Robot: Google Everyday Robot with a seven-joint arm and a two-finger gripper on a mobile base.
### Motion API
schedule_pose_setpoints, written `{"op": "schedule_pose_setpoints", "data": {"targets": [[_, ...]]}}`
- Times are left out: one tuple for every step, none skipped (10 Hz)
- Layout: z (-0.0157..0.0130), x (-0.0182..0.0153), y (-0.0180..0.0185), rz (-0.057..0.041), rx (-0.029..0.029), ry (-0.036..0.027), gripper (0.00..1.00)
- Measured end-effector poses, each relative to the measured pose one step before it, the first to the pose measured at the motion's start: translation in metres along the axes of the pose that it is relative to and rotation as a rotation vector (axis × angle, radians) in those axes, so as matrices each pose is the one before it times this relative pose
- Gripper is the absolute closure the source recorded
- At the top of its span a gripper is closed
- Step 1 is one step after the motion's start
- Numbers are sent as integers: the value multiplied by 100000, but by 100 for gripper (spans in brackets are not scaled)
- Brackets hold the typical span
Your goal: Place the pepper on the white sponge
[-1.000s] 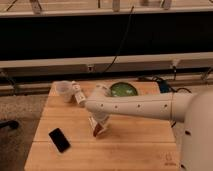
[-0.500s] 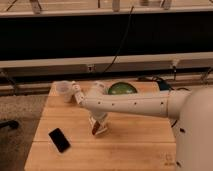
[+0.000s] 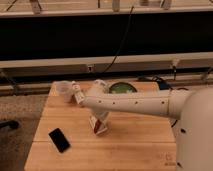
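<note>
Gripper [image 3: 99, 125] lowered at mid-worktop [image 3: 135, 145] | fingers' state not discernible | small dark red pepper [image 3: 96, 128] seemingly on off-white rectangular sponge [image 3: 101, 127] | placing step judged underway | release, lift needed next

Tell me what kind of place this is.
Likely a lab or test workspace: a wooden table before a dark barrier with a hanging cable, the pincer low over the white sponge.
</note>
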Motion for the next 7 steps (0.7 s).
{"op": "schedule_pose_setpoints", "data": {"targets": [[-9, 115, 216, -398, 450, 488, 24], [-57, 91, 88, -681, 228, 168, 20], [-64, 235, -46, -1758, 110, -36, 20], [-25, 51, -25, -1174, -140, -148, 20], [-29, 16, 18, -880, -289, -4, 20], [-40, 152, 56, -1033, -255, 250, 20], [-80, 156, -68, -2740, 156, 120, 26]]}}
